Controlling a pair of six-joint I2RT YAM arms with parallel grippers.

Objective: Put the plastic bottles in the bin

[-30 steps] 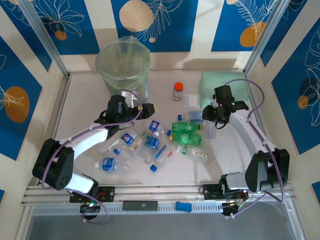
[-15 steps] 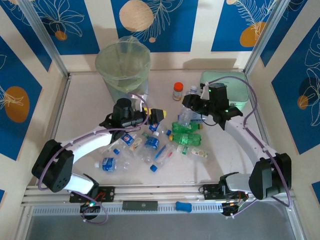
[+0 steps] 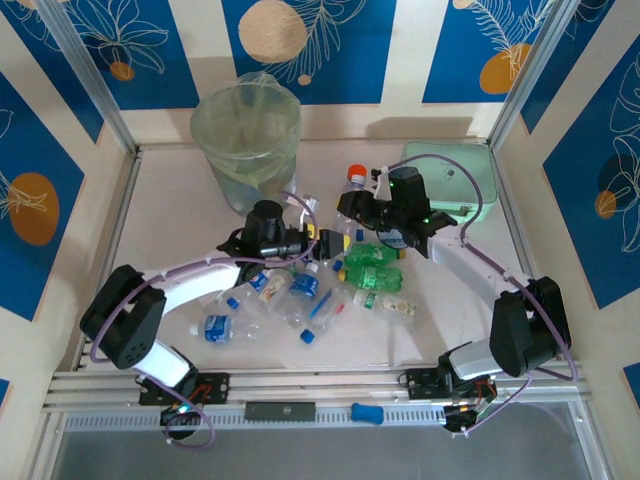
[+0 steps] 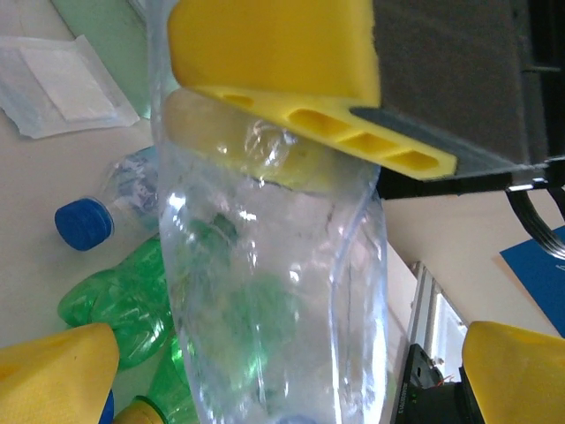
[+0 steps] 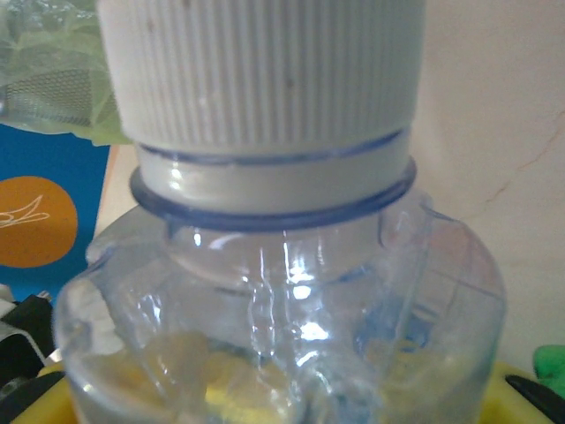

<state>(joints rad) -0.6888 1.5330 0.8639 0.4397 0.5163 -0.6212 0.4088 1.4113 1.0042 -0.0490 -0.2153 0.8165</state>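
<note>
Clear bottle [image 5: 282, 300], white-capped, sits clamped in the right claw [image 3: 350, 212]. Left claw [image 3: 322, 240] gapes wide beside it at its 8 o'clock. Bin [image 3: 228, 160] stands at 11 o'clock on the surface [image 3: 170, 225].

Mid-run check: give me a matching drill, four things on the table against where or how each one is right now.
Things:
1. bin
2. mint-green case
3. green bottles
4. right gripper

Place or state:
A. shut on a clear bottle
B. far right part of the table
C. lying on their sides mid-table
D. standing upright, far left part

Pairs: 1-D, 2-B, 3-C, 4-A
</note>
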